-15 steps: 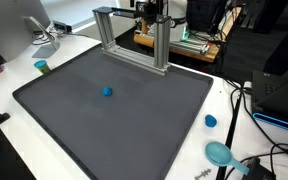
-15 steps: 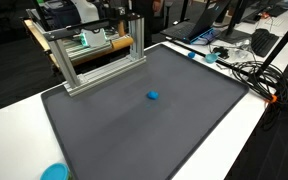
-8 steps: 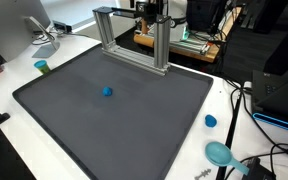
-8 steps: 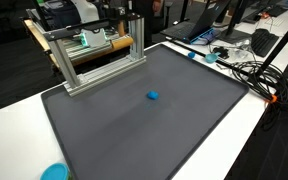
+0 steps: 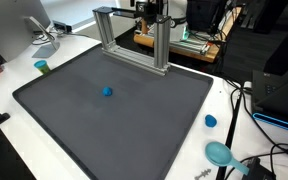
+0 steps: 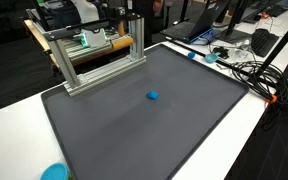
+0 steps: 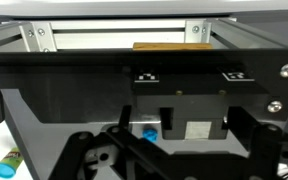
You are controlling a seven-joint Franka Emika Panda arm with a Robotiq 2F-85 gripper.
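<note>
Exterior view: blue piece [image 5: 107, 91] sits alone on the dark mat [image 5: 134, 125], left of mat centre and well clear of every edge. Aluminium frame [image 5: 132, 38] stands on the mat's far edge, upper middle of frame. On the white tabletop [image 5: 222, 95]: blue lump [image 5: 211, 121] at right just off the mat, teal scoop [image 5: 220, 153] lower right, small green cylinder [image 5: 42, 67] at left. Black hardware shows behind the frame top; can't make out the fingers here.

Other exterior view: the blue piece [image 6: 153, 96] is near mid-mat, right of centre in frame. The frame [image 6: 99, 55] is upper left, well apart from the piece. A teal round item [image 6: 54, 172] sits at the bottom left edge, cables [image 6: 246, 70] at right.

Wrist view: looking through the frame [image 7: 114, 35], whose bars run across the top. The blue piece [image 7: 149, 131] is small, just below centre, far side of the frame. Fingers [image 7: 84, 155] come in along the bottom edge, spread wide, with nothing held and nothing touched. A green-teal item [image 7: 6, 167] is at lower left.
</note>
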